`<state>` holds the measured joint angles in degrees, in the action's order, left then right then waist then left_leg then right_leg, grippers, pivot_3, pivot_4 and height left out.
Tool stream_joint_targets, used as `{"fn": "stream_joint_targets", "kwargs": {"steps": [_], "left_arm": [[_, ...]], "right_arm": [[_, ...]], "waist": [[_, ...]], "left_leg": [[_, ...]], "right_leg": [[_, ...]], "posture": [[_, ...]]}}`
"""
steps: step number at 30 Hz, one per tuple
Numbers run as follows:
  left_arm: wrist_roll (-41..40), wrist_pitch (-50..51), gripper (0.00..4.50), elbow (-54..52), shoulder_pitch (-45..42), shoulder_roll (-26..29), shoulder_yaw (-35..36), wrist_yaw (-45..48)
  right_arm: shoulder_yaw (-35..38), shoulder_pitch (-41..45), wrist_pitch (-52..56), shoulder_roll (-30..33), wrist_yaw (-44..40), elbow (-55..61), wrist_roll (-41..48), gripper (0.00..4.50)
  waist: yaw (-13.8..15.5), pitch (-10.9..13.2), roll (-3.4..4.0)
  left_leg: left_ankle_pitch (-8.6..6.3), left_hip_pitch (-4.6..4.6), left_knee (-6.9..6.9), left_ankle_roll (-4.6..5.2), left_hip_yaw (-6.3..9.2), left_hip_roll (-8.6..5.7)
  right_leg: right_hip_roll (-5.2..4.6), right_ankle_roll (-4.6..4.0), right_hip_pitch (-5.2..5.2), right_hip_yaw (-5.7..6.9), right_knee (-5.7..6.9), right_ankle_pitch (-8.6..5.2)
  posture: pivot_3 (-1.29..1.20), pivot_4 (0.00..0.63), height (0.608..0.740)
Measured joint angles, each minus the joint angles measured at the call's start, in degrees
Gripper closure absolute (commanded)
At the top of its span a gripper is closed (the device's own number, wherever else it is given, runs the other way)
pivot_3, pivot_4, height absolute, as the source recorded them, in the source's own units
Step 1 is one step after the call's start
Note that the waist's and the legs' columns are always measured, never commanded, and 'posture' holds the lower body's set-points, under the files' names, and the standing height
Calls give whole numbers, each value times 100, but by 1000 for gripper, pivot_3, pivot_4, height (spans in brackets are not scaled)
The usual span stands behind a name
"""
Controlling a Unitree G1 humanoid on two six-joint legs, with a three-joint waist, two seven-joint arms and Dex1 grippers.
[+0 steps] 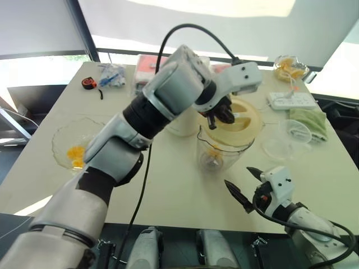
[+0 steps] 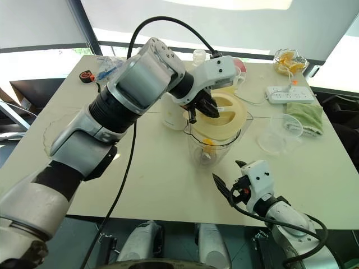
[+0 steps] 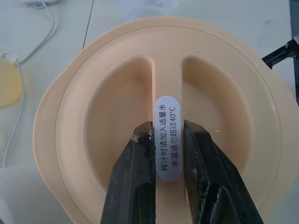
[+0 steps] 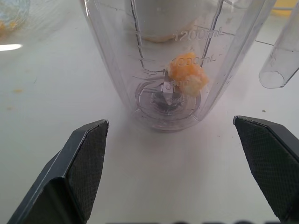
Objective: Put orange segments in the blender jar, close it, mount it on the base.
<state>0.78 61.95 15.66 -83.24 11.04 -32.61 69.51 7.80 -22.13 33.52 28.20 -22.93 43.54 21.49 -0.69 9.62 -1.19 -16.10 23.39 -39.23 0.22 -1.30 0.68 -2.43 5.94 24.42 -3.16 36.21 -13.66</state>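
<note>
The clear blender jar (image 1: 224,156) stands upright mid-table, with orange segments (image 4: 187,72) lying by the blade at its bottom. My left gripper (image 3: 167,128) is shut on the centre ridge of a round cream lid (image 1: 245,122). It holds the lid tilted over the jar's mouth, and I cannot tell whether lid and rim touch. My right gripper (image 1: 237,175) hovers open and empty near the table's front edge, pointing at the jar's foot. The cream-white base (image 2: 173,116) stands just behind the jar, partly hidden by my left arm. More orange segments (image 1: 76,154) lie in a glass dish (image 1: 61,140) at the left.
Right of the jar sit a small clear cup (image 1: 295,131) and a shallow clear dish (image 1: 276,149). Further back are a green cloth (image 1: 311,120), a power strip (image 1: 291,101) and a bowl of fruit (image 1: 290,67). A tape measure (image 1: 88,83) lies at the far left.
</note>
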Motion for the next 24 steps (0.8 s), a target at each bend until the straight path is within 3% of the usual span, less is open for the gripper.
{"fn": "stream_joint_targets", "kwargs": {"steps": [17, 24], "left_arm": [[-193, -285, 4245, -44, 343, 35, -259, -116], [-272, -440, 4245, -125, 482, 163, -270, -6]], "right_arm": [[19, 14, -31, -5, 33, -45, -99, 0], [105, 404, -742, -392, 359, -925, -516, 0]], "waist": [[11, -3, 4], [3, -8, 10]], "left_leg": [[0, -3, 0, 0, 0, -2], [0, -11, 0, 0, -2, -3]], "right_leg": [[-3, -1, -4, -2, 0, 0], [-3, -1, -11, -2, 0, 0]], "posture": [[0, 150, 740], [0, 150, 740]]}}
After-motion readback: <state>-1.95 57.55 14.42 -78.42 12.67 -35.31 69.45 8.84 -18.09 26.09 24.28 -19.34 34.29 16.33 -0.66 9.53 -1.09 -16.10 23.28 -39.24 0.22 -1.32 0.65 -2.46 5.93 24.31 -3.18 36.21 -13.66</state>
